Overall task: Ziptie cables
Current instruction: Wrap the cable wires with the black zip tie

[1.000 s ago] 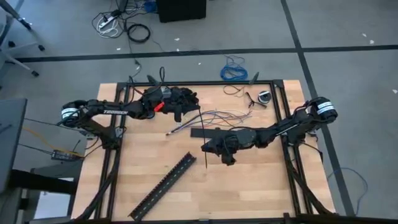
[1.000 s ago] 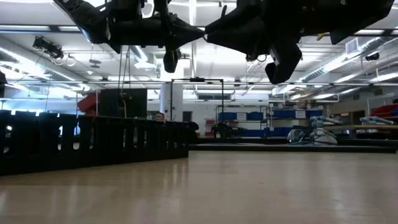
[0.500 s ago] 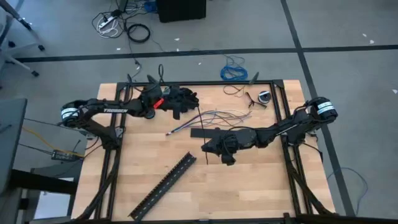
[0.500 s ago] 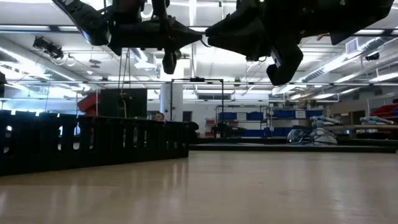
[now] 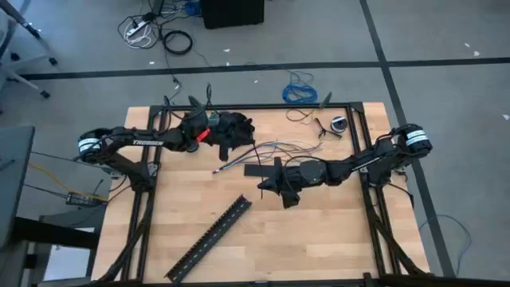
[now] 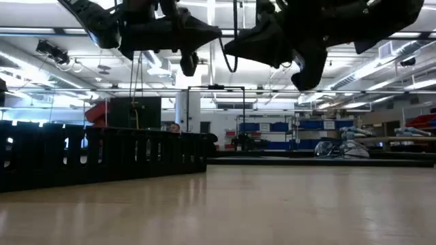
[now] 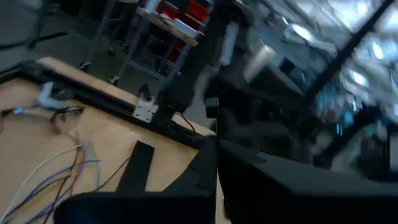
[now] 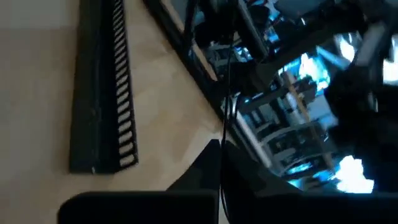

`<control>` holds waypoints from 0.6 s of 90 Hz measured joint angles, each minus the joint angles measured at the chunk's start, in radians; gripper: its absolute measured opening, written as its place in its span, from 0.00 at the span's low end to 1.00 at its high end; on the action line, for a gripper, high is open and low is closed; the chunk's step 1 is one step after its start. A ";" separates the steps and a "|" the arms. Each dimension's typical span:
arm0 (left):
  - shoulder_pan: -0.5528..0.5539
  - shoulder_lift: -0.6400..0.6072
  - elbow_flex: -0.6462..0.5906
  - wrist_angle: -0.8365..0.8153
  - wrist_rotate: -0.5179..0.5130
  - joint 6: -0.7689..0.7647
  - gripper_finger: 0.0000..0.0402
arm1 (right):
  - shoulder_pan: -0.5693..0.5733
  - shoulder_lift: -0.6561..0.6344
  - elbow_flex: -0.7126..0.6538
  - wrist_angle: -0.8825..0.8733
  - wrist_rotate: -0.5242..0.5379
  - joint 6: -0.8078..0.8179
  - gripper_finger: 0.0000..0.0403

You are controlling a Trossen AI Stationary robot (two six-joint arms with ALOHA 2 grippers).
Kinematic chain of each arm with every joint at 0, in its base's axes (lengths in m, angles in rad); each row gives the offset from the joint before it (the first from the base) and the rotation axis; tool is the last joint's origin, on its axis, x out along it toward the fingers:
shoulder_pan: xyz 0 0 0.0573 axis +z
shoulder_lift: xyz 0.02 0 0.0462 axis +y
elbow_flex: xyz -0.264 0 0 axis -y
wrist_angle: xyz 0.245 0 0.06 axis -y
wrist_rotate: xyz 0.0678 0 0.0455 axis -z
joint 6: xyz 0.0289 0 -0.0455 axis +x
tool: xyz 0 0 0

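Both jaws look closed, the right gripper (image 5: 278,182) pinching a thin black ziptie (image 8: 222,134) near the cables (image 5: 279,148).

White "TROSSEN" lettering on the left arm (image 5: 147,143), no other readable text

My high camera looks straight down on the whole counter (image 5: 319,231) and both arms. My low one sits at counter level, facing the room; both share the slotted strip (image 5: 211,237). Each wrist camera looks close past its own arm, tilted across the counter.
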State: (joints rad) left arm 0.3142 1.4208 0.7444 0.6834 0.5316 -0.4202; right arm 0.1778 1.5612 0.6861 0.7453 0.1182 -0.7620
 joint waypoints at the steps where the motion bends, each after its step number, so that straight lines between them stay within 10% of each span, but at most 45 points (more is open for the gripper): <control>1: -0.007 0.000 0.000 -0.004 0.001 0.021 0.00 | -0.001 0.000 0.000 0.005 0.000 0.029 0.00; 28: -0.224 0.000 0.000 -0.032 -0.336 0.509 0.00 | -0.010 0.000 0.000 0.095 -0.018 0.700 0.00; 54: -0.369 -0.003 0.000 -0.034 -0.659 0.808 0.00 | 0.024 0.000 0.000 0.096 -0.037 0.994 0.00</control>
State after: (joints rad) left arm -0.0548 1.4181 0.7441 0.6499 -0.1276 0.3879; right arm 0.2016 1.5612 0.6865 0.8412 0.0813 0.2324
